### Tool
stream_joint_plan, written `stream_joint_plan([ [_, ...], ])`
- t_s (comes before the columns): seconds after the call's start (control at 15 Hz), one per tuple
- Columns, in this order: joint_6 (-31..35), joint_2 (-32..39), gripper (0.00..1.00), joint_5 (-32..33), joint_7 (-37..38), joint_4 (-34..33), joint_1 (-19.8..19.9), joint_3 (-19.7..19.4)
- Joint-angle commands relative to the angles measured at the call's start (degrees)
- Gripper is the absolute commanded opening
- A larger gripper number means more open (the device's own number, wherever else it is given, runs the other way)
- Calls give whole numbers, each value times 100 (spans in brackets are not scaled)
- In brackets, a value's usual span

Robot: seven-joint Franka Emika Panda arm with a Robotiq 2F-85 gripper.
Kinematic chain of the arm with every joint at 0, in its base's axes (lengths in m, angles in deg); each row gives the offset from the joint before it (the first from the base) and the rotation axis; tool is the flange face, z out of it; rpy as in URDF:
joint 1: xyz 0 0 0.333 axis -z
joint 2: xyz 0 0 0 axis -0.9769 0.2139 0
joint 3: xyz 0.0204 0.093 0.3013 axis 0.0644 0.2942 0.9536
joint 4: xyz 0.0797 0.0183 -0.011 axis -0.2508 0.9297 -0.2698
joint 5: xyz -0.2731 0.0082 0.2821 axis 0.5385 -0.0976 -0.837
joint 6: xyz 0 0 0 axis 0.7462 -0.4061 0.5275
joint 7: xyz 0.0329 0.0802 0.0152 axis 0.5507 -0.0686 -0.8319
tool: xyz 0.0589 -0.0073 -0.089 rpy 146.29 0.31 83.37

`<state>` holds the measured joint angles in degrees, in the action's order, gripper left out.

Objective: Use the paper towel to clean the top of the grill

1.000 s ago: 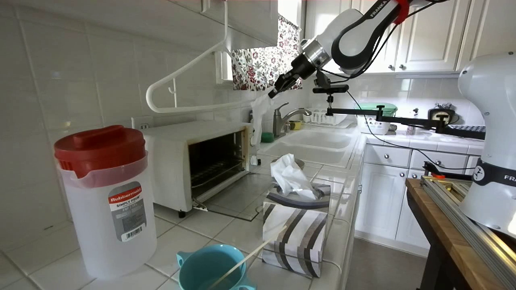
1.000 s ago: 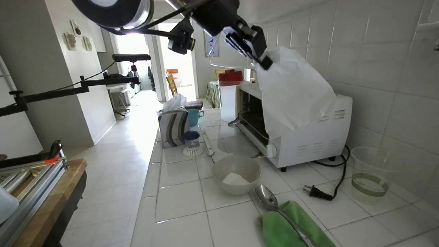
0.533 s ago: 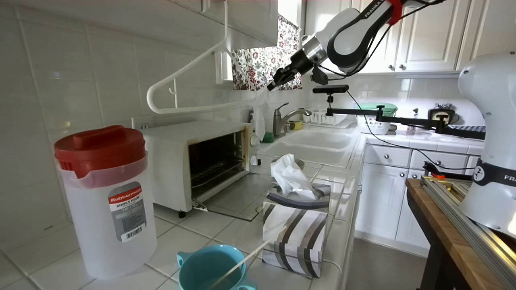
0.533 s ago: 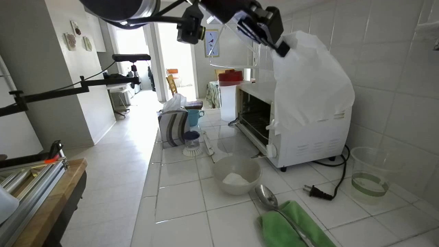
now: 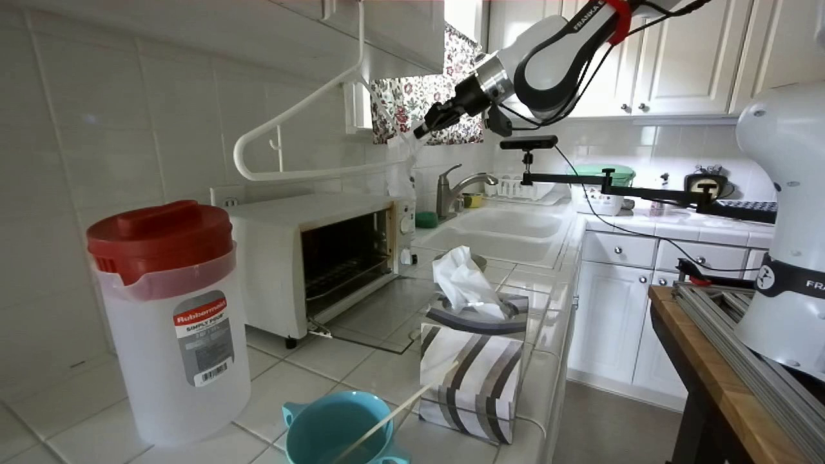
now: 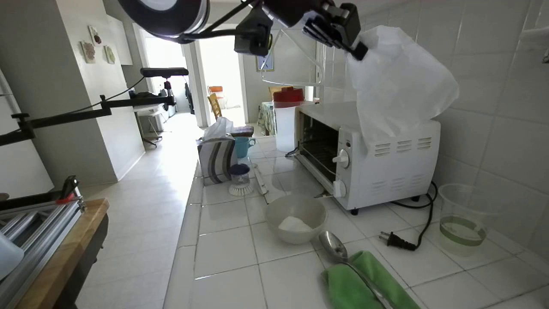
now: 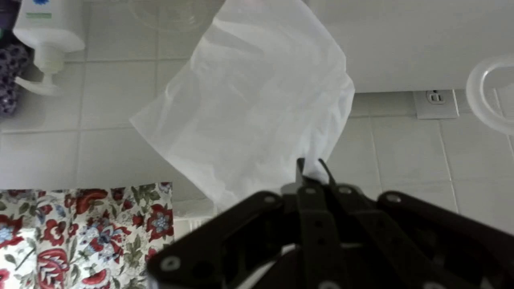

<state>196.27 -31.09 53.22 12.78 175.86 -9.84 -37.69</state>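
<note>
My gripper point(image 7: 312, 163) is shut on a gathered corner of the white paper towel point(image 7: 257, 92). From the fingertips the sheet hangs down loosely, as an exterior view of the paper towel point(image 6: 405, 81) shows. The grill point(image 6: 390, 180), a boxy white toaster oven with its door down, stands on the counter beneath. In that view the towel's lower end overlaps the top and knob-side panel at the back; whether it touches cannot be told. Seen from elsewhere, the gripper point(image 5: 420, 132) is above the knob end of the grill point(image 5: 267, 270), whose pale top is mostly bare.
A white hanger point(image 5: 316, 173) hangs above the grill. Around it stand a red-lidded pitcher point(image 5: 174, 335), a striped tissue box point(image 5: 474, 380), a blue mug point(image 5: 338, 425), a bowl point(image 6: 296, 219), a clear cup point(image 6: 463, 219) and a green cloth point(image 6: 369, 279) with a spoon. Tiled wall lies behind.
My gripper has moved toward the wall and somewhat upward, still holding the towel. The sheet has lifted and shifted back, uncovering the grill's upper knob and side vents.
</note>
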Motion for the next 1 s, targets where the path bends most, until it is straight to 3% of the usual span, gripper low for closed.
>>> stream_joint_plan([
  [0.0, 342, -649, 0, 156, -429, -129, -764, -655],
  [0.53, 473, -1684, 0, 573, -505, -625, -1912, -1619],
  [0.87, 196, -2182, 0, 1047, -426, -899, -2125, -1769],
  [0.93, 42, -2322, 0, 798, -794, -909, -2019, -1590],
])
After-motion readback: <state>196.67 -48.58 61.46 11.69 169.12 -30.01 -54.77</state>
